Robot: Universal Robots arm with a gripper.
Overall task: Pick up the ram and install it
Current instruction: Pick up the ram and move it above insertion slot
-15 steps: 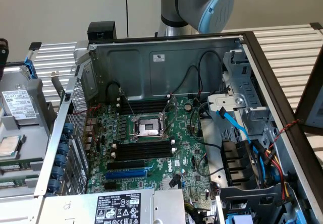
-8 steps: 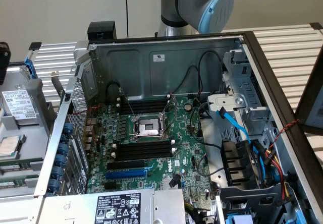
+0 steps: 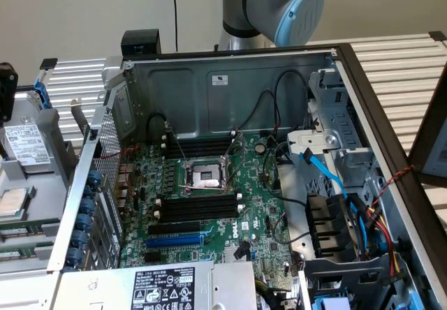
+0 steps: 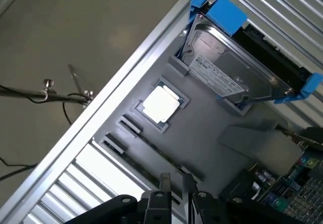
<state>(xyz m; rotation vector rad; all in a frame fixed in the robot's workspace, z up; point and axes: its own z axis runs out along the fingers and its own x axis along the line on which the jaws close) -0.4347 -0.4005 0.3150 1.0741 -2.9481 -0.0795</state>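
Hand [image 4: 176, 186] with jaws apart well above ram [image 4: 156, 151] in grey tray [image 4: 212, 118], wrist view | motherboard [image 3: 260, 216], exterior view

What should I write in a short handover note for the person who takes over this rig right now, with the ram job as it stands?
Pincer: hovers high over the grey parts tray, well above the ram. Open or shut: open.
Ram: it seems to stand on edge in a groove of the tray, near the loose processor and the hard drive.
Done: nothing installed. The black memory slots on the motherboard look empty.
Left: the whole pick and the install.
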